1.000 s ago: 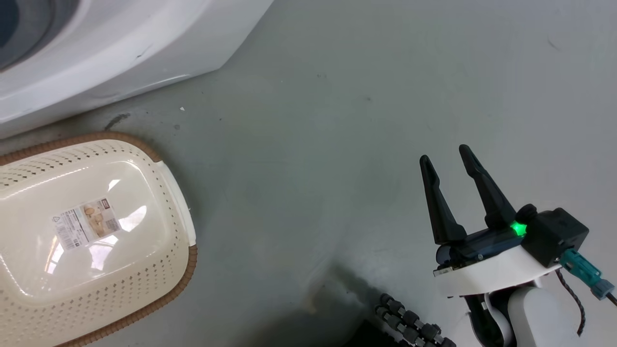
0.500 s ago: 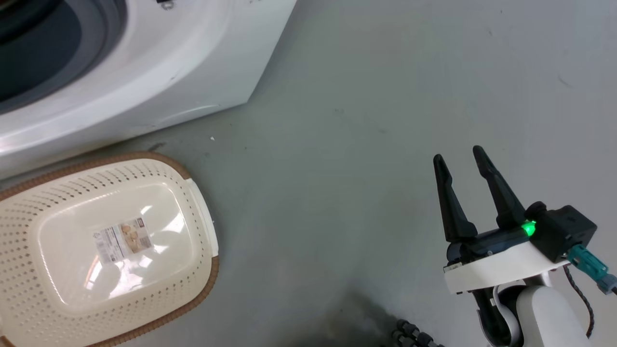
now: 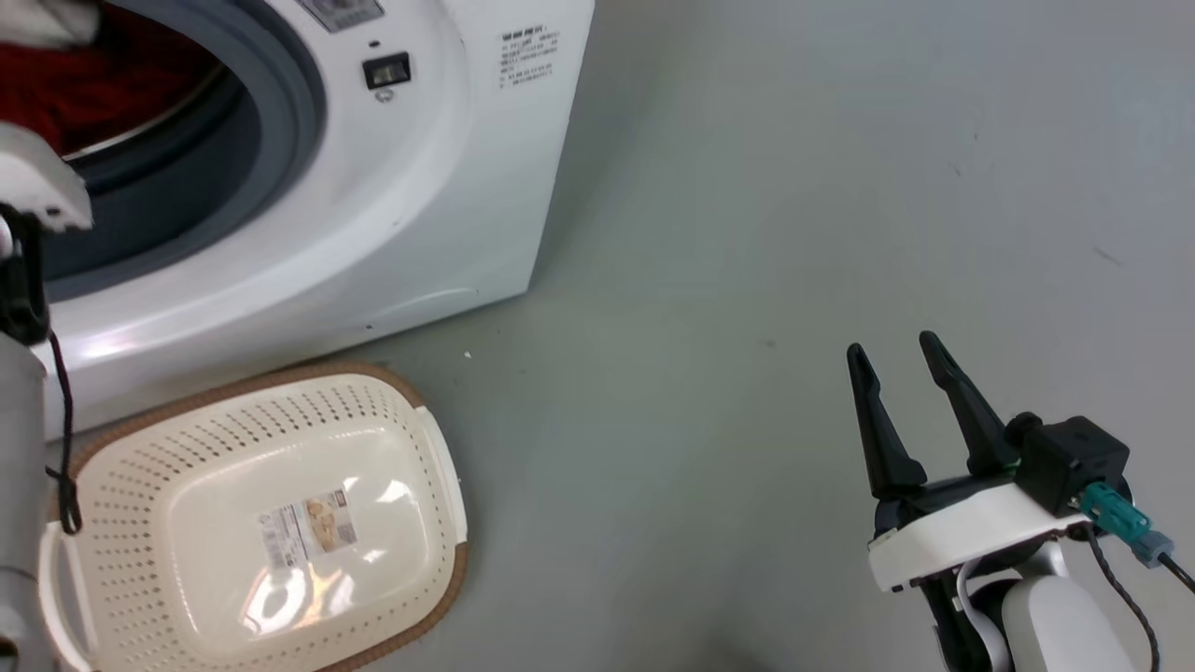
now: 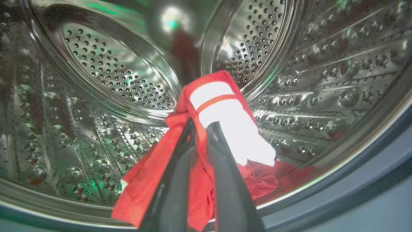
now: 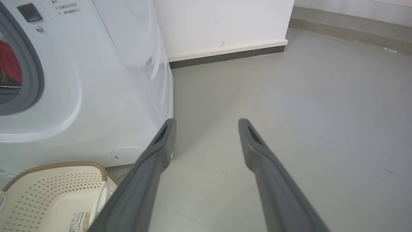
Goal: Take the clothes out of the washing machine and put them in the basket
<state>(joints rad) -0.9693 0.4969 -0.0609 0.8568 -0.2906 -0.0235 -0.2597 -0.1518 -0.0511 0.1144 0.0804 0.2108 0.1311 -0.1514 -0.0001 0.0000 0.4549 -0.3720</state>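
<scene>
Clothes (image 4: 225, 112) lengthwise along left end effector (image 4: 201, 123), striped white end past tips

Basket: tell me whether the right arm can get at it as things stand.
Probably yes: only bare floor lies between the open, empty right tool and the basket, which stands before the washing machine.

Clothes (image 4: 145, 183) in washing machine (image 3: 420, 205), basket (image 3: 121, 523) on floor (image 3: 747, 233) just before it, perhaps touching its base

A grey floor (image 3: 747, 233) meets a white wall (image 5: 222, 22) along a dark skirting strip (image 5: 225, 57).
</scene>
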